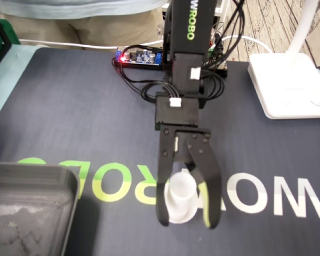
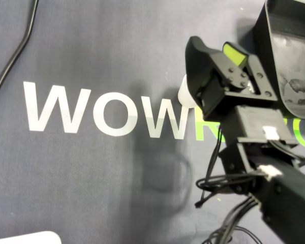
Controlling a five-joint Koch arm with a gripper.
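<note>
Grey tray (image 1: 26, 184) at counter (image 1: 4, 80) near-left corner. Dark WOWROBO mat (image 1: 80, 112) covers it, white lamp base (image 1: 288, 80) far-right. Tool (image 1: 187, 221) part-open, above white cup (image 1: 180, 193), not clamped.

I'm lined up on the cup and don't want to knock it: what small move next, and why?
Probably back the gripper away from the white cup. In the fixed view the cup stands on the mat below the open jaws, whose tips sit above it.
</note>
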